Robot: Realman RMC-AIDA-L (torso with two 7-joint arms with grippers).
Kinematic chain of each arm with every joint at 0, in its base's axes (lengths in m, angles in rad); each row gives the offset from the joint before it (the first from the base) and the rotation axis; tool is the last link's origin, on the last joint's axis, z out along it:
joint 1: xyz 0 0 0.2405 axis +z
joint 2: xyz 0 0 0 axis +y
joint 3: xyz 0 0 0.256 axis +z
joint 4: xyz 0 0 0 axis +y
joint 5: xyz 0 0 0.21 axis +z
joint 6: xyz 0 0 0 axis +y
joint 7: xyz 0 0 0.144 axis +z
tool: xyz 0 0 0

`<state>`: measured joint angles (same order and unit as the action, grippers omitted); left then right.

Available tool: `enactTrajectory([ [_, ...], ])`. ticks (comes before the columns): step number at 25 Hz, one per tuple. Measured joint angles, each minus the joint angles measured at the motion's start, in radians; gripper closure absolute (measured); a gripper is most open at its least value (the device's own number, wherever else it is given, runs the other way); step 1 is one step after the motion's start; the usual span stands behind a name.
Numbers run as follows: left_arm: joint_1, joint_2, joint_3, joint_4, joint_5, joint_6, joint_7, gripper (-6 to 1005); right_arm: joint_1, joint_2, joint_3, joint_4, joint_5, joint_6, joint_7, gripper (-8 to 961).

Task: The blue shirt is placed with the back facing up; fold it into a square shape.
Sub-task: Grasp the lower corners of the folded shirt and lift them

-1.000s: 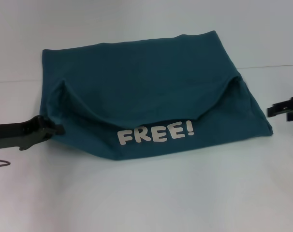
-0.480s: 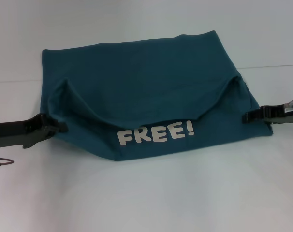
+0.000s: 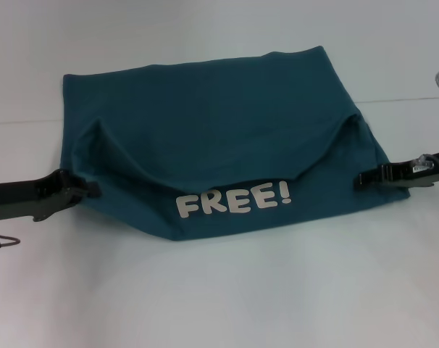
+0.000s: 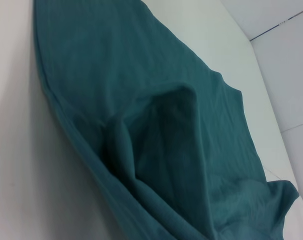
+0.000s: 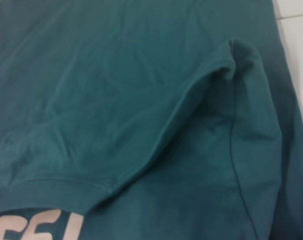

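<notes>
Blue shirt [image 3: 219, 138] folded on white table [image 3: 219, 290]; left gripper [image 3: 89, 190], right gripper [image 3: 366, 177] at side edges, jaw state unclear.

Plain white smooth counter [image 3: 219, 290] filling the head view, evenly lit, softly shaded near the front edge. Faint thin dark seam line [image 3: 404, 99] crossing its far right part. Left wrist view: pale panels [image 4: 286, 65] divided by dark seams.
</notes>
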<state>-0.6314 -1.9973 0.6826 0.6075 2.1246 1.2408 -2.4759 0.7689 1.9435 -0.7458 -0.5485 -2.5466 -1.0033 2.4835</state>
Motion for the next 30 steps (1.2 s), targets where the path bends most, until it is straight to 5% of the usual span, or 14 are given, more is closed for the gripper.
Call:
enactTrajectory([
  [4, 0.0, 0.0, 0.0, -0.001, 0.0, -0.001, -0.001, 968, 0.002, -0.008, 0.003, -0.004, 0.006, -0.011, 0.002, 316],
  [9, -0.001, 0.003, 0.0, -0.002, 0.002, 0.002, -0.007, 968, 0.003, -0.014, 0.0, -0.004, 0.004, -0.016, 0.003, 544],
  [18, -0.001, 0.011, 0.006, -0.003, 0.018, 0.021, -0.021, 968, 0.001, -0.031, 0.004, -0.009, 0.0, -0.079, 0.013, 786],
  [23, -0.001, 0.038, 0.006, 0.054, 0.09, 0.15, -0.08, 968, -0.016, -0.074, 0.01, -0.118, 0.005, -0.302, 0.093, 912],
  [30, -0.033, 0.106, -0.008, 0.173, 0.222, 0.407, -0.177, 968, -0.006, -0.132, 0.04, -0.296, 0.004, -0.674, 0.124, 911],
])
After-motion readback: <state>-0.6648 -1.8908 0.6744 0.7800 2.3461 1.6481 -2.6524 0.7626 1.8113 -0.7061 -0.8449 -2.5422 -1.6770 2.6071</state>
